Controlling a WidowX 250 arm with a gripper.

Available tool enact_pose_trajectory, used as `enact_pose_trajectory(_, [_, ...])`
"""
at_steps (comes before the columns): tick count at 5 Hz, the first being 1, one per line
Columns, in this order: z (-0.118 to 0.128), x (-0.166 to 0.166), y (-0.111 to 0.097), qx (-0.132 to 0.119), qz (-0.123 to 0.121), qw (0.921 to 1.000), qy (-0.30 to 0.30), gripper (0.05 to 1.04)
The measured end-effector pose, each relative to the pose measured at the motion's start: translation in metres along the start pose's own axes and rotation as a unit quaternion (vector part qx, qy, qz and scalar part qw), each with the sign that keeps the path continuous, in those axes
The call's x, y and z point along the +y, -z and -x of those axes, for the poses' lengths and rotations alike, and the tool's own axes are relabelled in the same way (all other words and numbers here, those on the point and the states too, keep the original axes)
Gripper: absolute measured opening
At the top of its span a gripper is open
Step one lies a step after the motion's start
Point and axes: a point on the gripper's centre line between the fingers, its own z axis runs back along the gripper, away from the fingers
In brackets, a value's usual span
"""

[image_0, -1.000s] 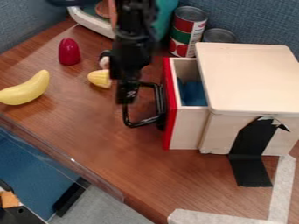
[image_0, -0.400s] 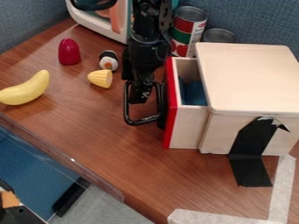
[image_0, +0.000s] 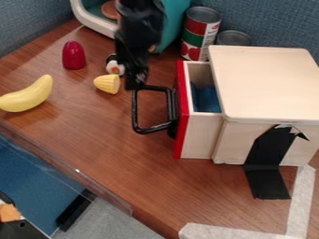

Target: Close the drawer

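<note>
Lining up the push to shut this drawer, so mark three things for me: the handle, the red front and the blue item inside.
Handle (image_0: 135,110): camera view, middle of its outer bar.
Red front (image_0: 183,112): camera view, about midway along it.
Blue item (image_0: 206,99): camera view, middle of its visible part.

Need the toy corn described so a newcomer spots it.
From the wooden box, go to the black handle on its drawer. Just up-left of that in the image, on the tabletop, is the toy corn. Short and ridged, unlike the long, smooth banana, also yellow.
</note>
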Motion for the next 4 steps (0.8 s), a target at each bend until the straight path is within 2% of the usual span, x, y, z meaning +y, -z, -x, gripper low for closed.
enact_pose_trajectory(1, [0.017, 0.009, -0.022, -0.046, -0.002, 0.9989, -0.011, 1.000])
enact_pose_trajectory(2, [0.034, 0.021, -0.022, -0.029, -0.022, 0.9993, -0.007, 0.999])
enact_pose_trajectory(3, [0.045, 0.018, 0.010, 0.013, -0.034, 0.9993, 0.006, 1.000])
enact_pose_trajectory(4, [0.039, 0.004, 0.040, 0.037, -0.022, 0.9989, 0.020, 0.999])
